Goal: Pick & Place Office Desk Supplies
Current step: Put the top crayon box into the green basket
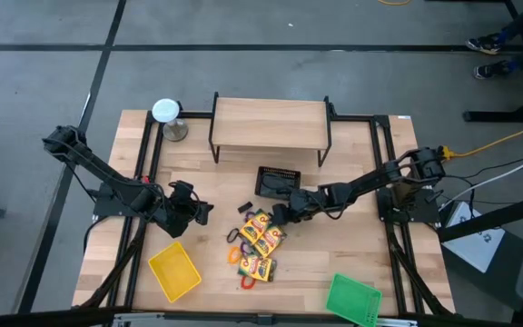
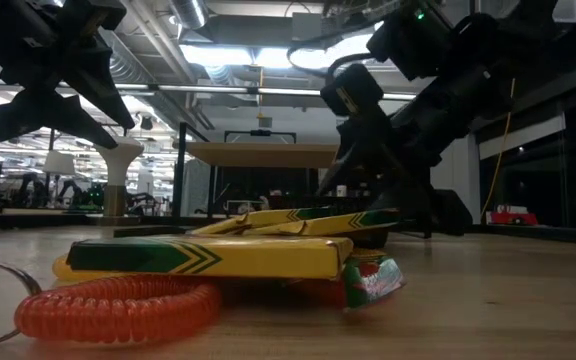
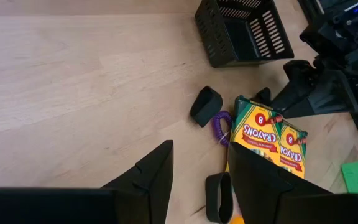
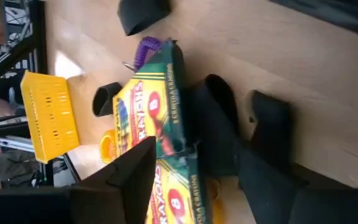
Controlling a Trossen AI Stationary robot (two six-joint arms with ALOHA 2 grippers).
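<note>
Lying in a loose heap at the middle of the worktop (image 1: 352,245), the crayon packs (image 1: 260,238) sit among coiled rings (image 2: 118,305) and black clips (image 3: 205,106), just in front of the black mesh basket (image 1: 277,182). The right gripper (image 1: 280,216) hangs at the heap's far edge, jaws spread beside the topmost pack. The left gripper (image 1: 200,212) waits nearby, jaws open, above bare table.

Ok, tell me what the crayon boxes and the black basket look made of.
Crayon boxes: likely printed cardboard with a slight sheen, judging by the folded edges and flat printed faces. Black basket: rigid slotted walls, matte; plastic or coated metal, can't tell which.
</note>
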